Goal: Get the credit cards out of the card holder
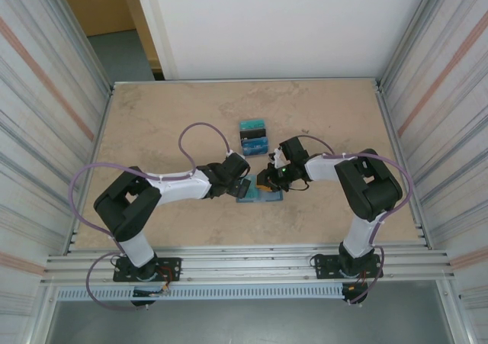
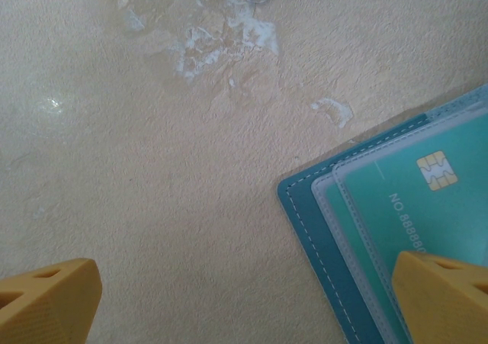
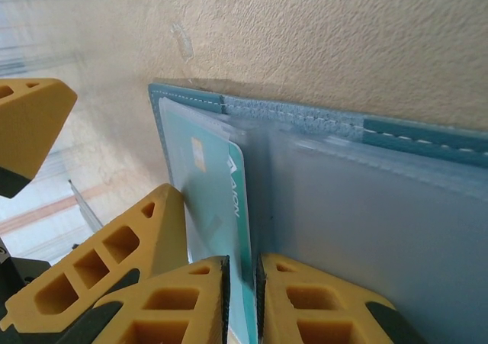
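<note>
The card holder lies open on the table between the two grippers, its pale pockets facing up. A teal credit card sticks partly out of its left pocket. My right gripper is closing on that card's edge, which runs between the two pads. In the left wrist view the same teal credit card sits in the card holder. My left gripper stands wide open, one finger over the holder's corner and the other above bare table. Nothing is between its fingers.
Three loose cards in teal, black and blue lie together just behind the holder. The left gripper's yellow fingers crowd close beside my right gripper. Striped walls close in both sides of the table.
</note>
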Available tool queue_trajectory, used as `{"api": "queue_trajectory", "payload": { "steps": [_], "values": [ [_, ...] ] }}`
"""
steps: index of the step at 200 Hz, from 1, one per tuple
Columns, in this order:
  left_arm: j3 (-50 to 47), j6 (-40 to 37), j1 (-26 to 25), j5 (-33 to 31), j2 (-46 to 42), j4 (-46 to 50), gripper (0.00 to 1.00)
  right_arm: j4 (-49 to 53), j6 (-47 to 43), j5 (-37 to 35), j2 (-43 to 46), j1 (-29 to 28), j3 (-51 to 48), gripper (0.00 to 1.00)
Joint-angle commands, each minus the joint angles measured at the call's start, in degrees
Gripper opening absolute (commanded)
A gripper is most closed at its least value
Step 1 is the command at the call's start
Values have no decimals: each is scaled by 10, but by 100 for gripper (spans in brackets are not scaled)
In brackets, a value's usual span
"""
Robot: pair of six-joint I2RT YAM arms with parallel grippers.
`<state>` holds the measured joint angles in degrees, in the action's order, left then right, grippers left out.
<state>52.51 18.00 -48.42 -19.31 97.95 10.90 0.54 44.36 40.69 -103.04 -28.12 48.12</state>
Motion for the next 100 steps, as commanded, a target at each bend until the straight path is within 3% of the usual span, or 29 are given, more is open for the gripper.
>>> {"api": "queue_trajectory", "payload": {
  "steps": [1, 100],
  "values": [
    [7, -5, -3, -7, 15, 27, 98, 9, -7, 3, -12, -3, 9, 17],
    [7, -4, -3, -14, 17, 33, 99, -34, 9, 30, 5, 15, -15, 0]
  ]
}}
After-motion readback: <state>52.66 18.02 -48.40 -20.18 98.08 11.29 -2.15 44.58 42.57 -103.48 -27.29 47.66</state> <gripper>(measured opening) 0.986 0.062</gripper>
